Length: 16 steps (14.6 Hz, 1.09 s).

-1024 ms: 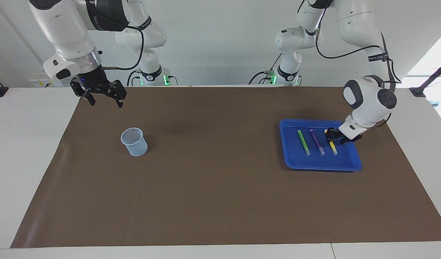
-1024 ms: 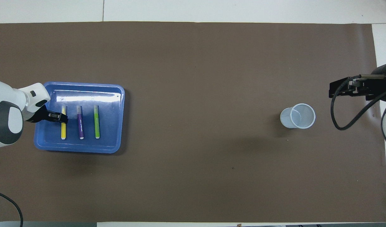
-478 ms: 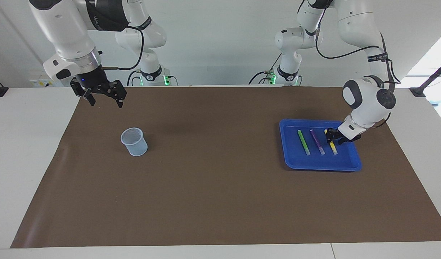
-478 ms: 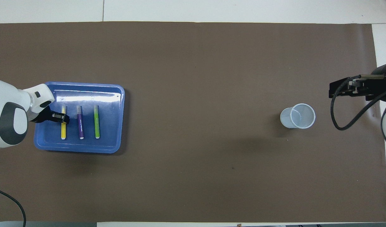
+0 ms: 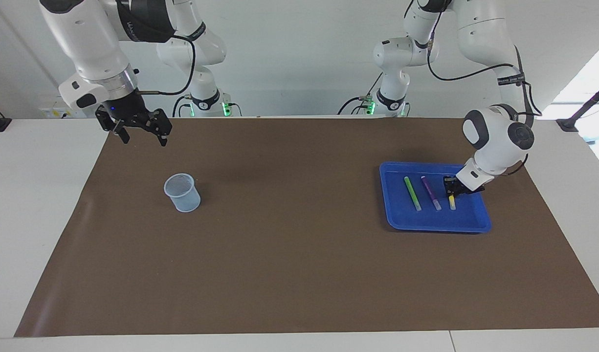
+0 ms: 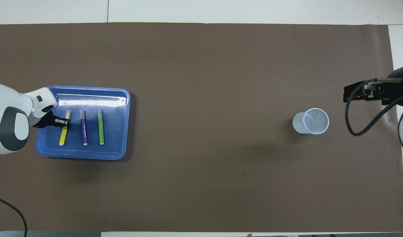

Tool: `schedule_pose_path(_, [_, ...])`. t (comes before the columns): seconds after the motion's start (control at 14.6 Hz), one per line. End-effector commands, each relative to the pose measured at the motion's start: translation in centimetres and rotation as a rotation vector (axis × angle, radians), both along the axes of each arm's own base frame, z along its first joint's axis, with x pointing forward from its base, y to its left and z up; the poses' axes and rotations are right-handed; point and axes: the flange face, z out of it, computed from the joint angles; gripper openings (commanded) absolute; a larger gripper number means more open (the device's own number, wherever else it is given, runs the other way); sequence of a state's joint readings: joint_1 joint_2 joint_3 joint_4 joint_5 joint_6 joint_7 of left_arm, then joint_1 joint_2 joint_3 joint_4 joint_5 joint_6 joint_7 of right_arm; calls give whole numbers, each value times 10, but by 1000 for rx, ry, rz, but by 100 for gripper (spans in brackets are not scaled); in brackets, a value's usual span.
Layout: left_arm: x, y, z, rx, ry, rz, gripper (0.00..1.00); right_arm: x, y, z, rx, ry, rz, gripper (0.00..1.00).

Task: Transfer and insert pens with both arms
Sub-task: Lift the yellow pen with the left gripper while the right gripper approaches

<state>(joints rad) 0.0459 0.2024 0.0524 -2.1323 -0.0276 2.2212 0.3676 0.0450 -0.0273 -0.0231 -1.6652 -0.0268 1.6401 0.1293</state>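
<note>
Three pens lie side by side in a blue tray [image 5: 398, 221] [image 6: 89, 154] at the left arm's end of the table: green [image 5: 412, 193] [image 6: 100, 127], purple [image 5: 431, 193] [image 6: 84, 128] and yellow [image 5: 452, 201] [image 6: 62, 138]. My left gripper [image 5: 452, 187] [image 6: 62, 122] is down in the tray, shut on the yellow pen near its middle; the pen now lies slanted. My right gripper [image 5: 144, 141] [image 6: 352, 93] is open and empty in the air over the mat's edge at the right arm's end, where that arm waits.
A clear plastic cup [image 5: 182, 192] [image 6: 311, 121] stands upright on the brown mat [image 5: 289, 234] at the right arm's end. The green-lit bases [image 5: 206, 105] of my two white arms stand at the table's edge.
My left gripper has closed on the yellow pen and the pen has turned from straight to slanted in the tray. The right arm, cup and other pens have not moved.
</note>
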Motion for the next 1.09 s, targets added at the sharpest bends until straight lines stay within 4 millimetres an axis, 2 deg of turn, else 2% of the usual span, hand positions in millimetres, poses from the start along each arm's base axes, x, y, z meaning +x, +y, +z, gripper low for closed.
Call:
schedule_pose_path(0.0, [4,0,3,-3,-10,1,0,-6,-2,2,11,9,16,100])
schedule_pose_path(0.07, [8,0,11,-5,-1,2,0,-6,-2,2,11,11,16,100])
schedule_pose_path(0.27, [30,-9,74,-1,82,122,0,-6,-2,2,11,11,16,100])
schedule_pose_path(0.41, [38,-44,115,18,124,274,0,-6,-1,3,11,8,17,100])
schedule_pose_path(0.61, [36,-98,166,-31,194,543,0,-7,2,0,12,18,22,100])
schedule_pose_path(0.89, [17,-155,212,-125,337,983,0,-13,36,2,22,16,70,100])
schedule_pose_path(1.02, [7,-174,225,-206,433,1107,0,-16,49,9,144,10,58,100])
